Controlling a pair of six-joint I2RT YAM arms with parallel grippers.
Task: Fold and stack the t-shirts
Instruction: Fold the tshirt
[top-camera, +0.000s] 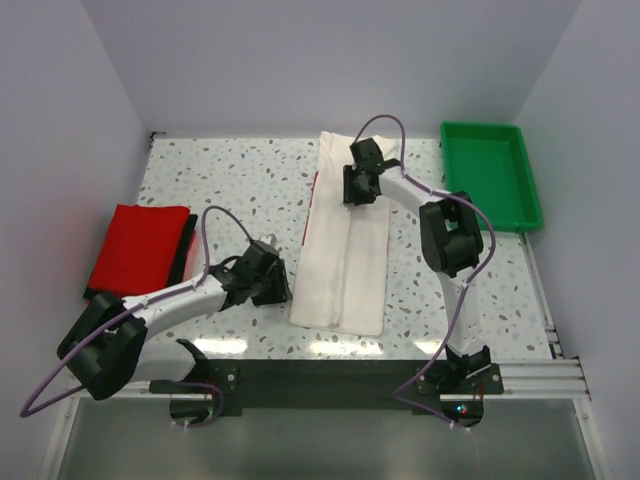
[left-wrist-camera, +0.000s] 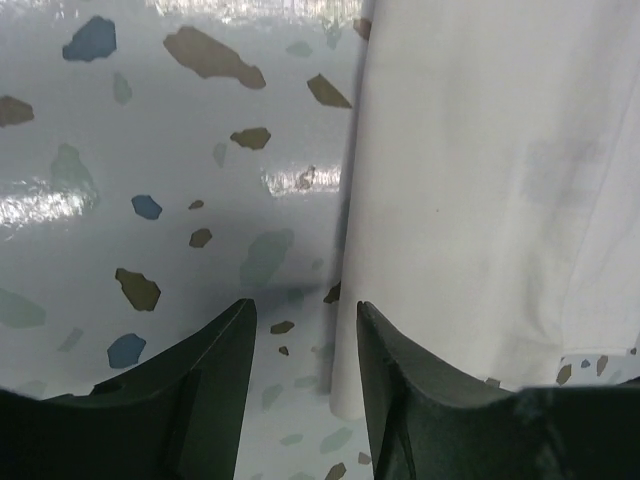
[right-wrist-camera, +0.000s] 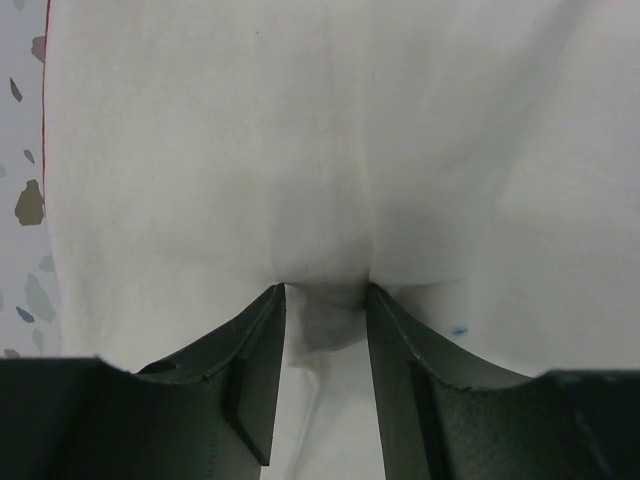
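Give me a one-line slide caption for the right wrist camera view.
Right hand open over a pucker of the cream-white t-shirt; speckled table at the left edge.

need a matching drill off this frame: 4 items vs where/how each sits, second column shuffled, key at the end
Column 1
1. cream-white shirt
2. red shirt
3. green tray
4. right gripper

Column 2
A. far right corner
B. left side, folded, lying on a dark shirt
C. middle of the table, folded into a long strip
D. open over a pucker of pale cloth toward the strip's far end

Pairs: 1-C, 2-B, 3-A, 4-D
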